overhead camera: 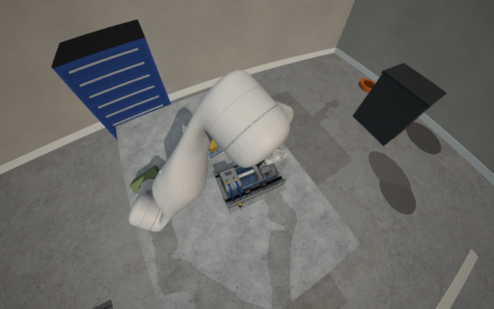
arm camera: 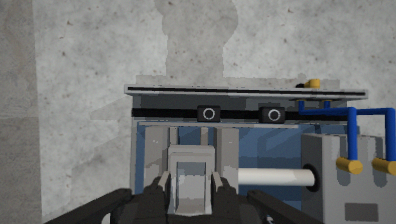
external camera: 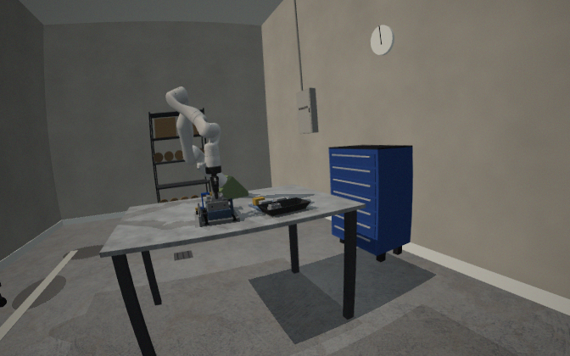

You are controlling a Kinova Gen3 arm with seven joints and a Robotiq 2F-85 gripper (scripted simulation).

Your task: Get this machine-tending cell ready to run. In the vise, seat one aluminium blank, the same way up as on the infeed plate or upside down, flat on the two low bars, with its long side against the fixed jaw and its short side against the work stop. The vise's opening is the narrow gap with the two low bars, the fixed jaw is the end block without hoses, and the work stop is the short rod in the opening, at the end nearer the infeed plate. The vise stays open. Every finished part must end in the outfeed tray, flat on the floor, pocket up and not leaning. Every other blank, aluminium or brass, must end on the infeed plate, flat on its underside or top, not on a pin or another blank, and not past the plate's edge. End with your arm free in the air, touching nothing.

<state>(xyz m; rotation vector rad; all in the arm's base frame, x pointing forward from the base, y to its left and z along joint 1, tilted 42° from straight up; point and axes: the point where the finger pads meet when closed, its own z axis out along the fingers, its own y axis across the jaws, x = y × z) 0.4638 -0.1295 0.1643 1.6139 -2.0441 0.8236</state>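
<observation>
In the wrist view my gripper [arm camera: 190, 182] is shut on a grey metal part [arm camera: 191, 170] with a rectangular pocket in its top face. The part sits in the opening of the blue vise [arm camera: 240, 145], on the low bars, and my fingers clamp its two long sides. The jaw block with blue hoses [arm camera: 350, 175] and its white rod [arm camera: 272, 176] stand to the right. In the exterior view my gripper [external camera: 214, 187] points straight down over the vise [external camera: 216, 211]. The black outfeed tray [external camera: 285, 205] lies to the right of it.
A brass blank [overhead camera: 213, 146] shows behind my arm, by the infeed plate. A green wedge [overhead camera: 143, 179] stands at the table's far side by my base. A blue drawer cabinet [external camera: 369, 197] stands beside the table. My arm hides most of the infeed plate in the top view.
</observation>
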